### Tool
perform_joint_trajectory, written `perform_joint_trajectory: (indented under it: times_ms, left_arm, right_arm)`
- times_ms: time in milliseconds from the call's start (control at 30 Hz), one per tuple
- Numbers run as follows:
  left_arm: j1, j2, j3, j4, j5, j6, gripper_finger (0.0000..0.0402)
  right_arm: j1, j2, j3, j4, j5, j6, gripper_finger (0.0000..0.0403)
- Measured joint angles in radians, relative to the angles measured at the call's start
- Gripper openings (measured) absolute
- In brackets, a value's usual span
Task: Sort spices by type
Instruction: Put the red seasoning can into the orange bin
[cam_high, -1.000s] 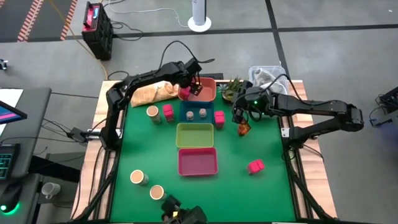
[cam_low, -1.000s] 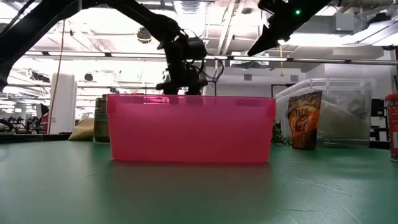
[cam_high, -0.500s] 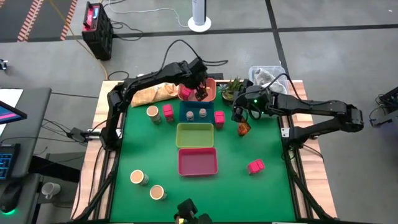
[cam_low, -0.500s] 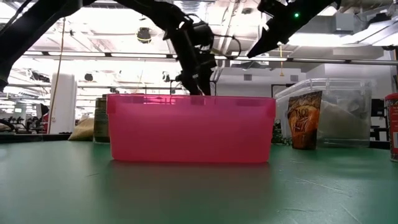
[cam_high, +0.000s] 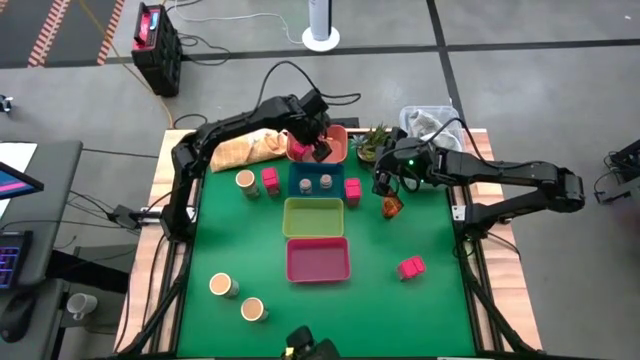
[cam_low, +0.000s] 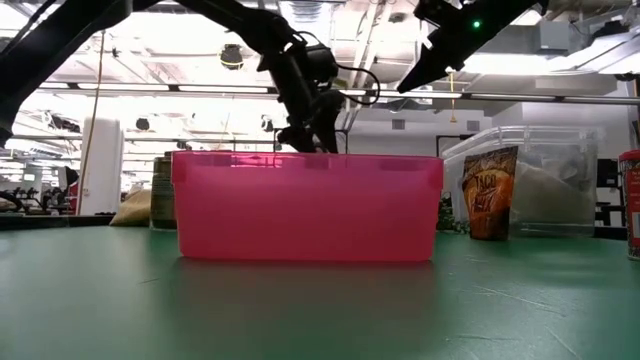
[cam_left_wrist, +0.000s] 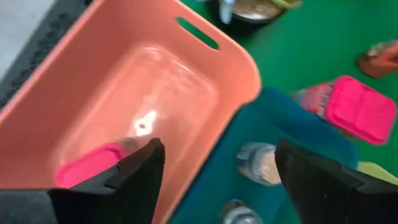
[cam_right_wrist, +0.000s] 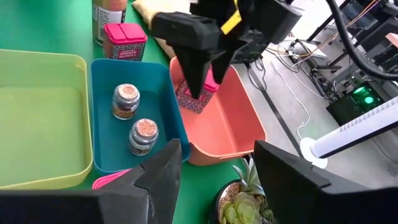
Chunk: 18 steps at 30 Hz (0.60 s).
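My left gripper (cam_high: 321, 150) hangs open over the salmon tray (cam_high: 336, 152) at the far middle of the green mat. One pink-red cube (cam_right_wrist: 194, 97) lies in that tray, beside my left fingers and clear of them. Two grey shaker jars (cam_right_wrist: 127, 99) stand in the blue tray (cam_high: 305, 186). Other cubes (cam_high: 270, 180) (cam_high: 352, 190) (cam_high: 410, 267) and tan-topped jars (cam_high: 245, 181) (cam_high: 222, 285) (cam_high: 252, 309) stand on the mat. The orange-brown packet (cam_high: 391, 206) stands upright on the mat, below my open right gripper (cam_high: 383, 186), which is raised clear of it.
A yellow-green tray (cam_high: 313, 215) and a pink tray (cam_high: 318, 258) lie in a row nearer than the blue one. A small potted plant (cam_high: 372, 142), a clear plastic box (cam_high: 425, 120) and a tan sack (cam_high: 245, 150) line the far edge.
My left gripper has rolled and tipped about its wrist over the salmon tray and shifted slightly toward the table's right. The cube in the tray has stayed where it was.
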<state>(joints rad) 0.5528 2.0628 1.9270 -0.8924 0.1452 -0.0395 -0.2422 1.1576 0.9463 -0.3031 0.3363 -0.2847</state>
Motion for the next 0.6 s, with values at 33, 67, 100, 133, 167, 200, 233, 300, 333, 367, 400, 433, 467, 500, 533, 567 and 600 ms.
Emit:
perform_joint_trajectory:
  times_ms: [33,67,100,133,167,200,233,300,333,367,400,433,467,500,533,567,600]
  left_arm:
    - [-0.003,0.0,0.0,-0.006,0.003,0.0,0.0293]
    - [-0.005,0.0,0.0,-0.015,0.003,0.0,0.0293]
    - [-0.006,0.0,0.0,-0.022,-0.003,-0.006,0.0293]
    - [-0.008,0.0,-0.009,-0.016,-0.016,-0.012,0.0293]
    - [-0.011,0.0,-0.025,-0.001,-0.04,-0.019,0.0293]
    - [-0.012,0.0,-0.042,0.011,-0.071,-0.028,0.0293]
    - [-0.012,0.0,-0.055,0.014,-0.092,-0.036,0.0293]
    - [-0.012,0.003,-0.069,0.013,-0.101,-0.041,0.0293]
    - [-0.012,0.003,-0.069,0.014,-0.102,-0.042,0.0293]
    - [-0.012,0.002,-0.069,0.022,-0.102,-0.04,0.0293]
    - [-0.012,0.001,-0.071,0.033,-0.102,-0.038,0.0293]
    - [-0.013,0.001,-0.072,0.039,-0.102,-0.038,0.0293]
    - [-0.013,0.001,-0.073,0.04,-0.102,-0.041,0.0293]
    - [-0.013,0.001,-0.073,0.038,-0.104,-0.042,0.0293]
    - [-0.013,0.001,-0.074,0.039,-0.105,-0.044,0.0293]
    - [-0.013,0.001,-0.08,0.048,-0.106,-0.048,0.0293]
    - [-0.013,-0.001,-0.093,0.071,-0.108,-0.055,0.0293]
  right_arm:
    - [0.0,0.0,0.0,0.0,0.0,0.002,0.0235]
    - [0.0,0.0,0.0,0.0,0.0,0.003,0.0235]
    - [0.0,0.0,0.0,0.0,0.0,0.003,0.0235]
    - [0.0,0.0,0.0,0.0,0.0,0.003,0.0235]
    - [0.0,0.0,0.0,0.0,0.0,0.004,0.0235]
    - [0.0,0.0,0.0,-0.001,0.0,0.004,0.0235]
    - [0.0,0.0,0.0,-0.001,0.0,0.004,0.0235]
    - [0.0,0.0,0.0,-0.001,0.0,0.005,0.0235]
    - [0.0,0.0,0.0,-0.001,0.0,0.006,0.0235]
    - [0.0,0.0,0.0,-0.001,0.0,0.006,0.0235]
    - [0.0,0.0,0.0,-0.001,0.0,0.006,0.0235]
    - [0.0,0.0,0.0,-0.001,0.0,0.006,0.0235]
    - [0.0,0.0,0.0,-0.001,0.0,0.006,0.0235]
    - [0.0,0.0,0.0,-0.001,0.0,0.006,0.0235]
    - [0.0,0.0,0.0,-0.001,0.001,0.006,0.0235]
    - [0.0,0.0,0.0,-0.001,0.0,0.006,0.0235]
    - [0.0,0.0,0.0,-0.001,0.001,0.006,0.0235]
